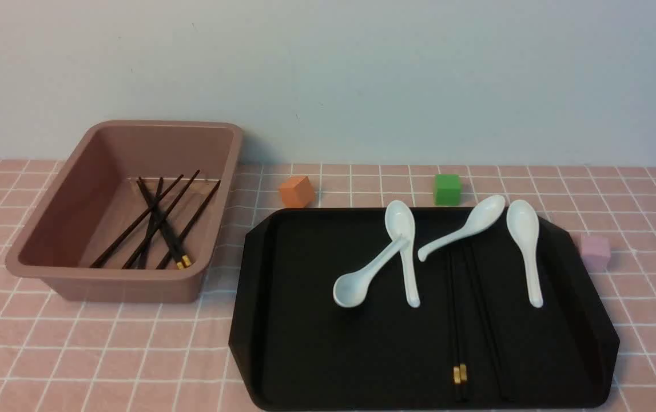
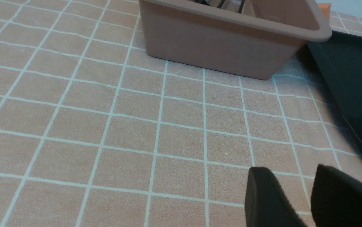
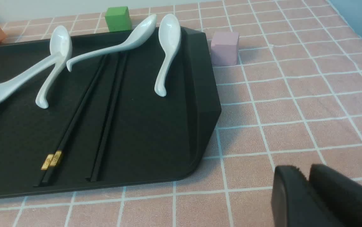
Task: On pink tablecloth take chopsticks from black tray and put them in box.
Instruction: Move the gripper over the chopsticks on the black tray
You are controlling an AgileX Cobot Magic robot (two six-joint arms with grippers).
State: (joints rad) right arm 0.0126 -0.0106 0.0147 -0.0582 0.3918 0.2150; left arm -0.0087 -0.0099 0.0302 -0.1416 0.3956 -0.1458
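R hand (image 3: 307,172) nr tray (image 3: 204,94), tray: chopsticks (image 3: 84,97) + spoons (image 3: 168,47), box (image 1: 116,280): chopsticks (image 1: 156,229)

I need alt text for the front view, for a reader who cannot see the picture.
A black tray on a pink tablecloth holds four white spoons and dark chopsticks; to its left, a pink-brown box contains more chopsticks. An orange cube, a green cube and a pink cube stand on the cloth nearby.
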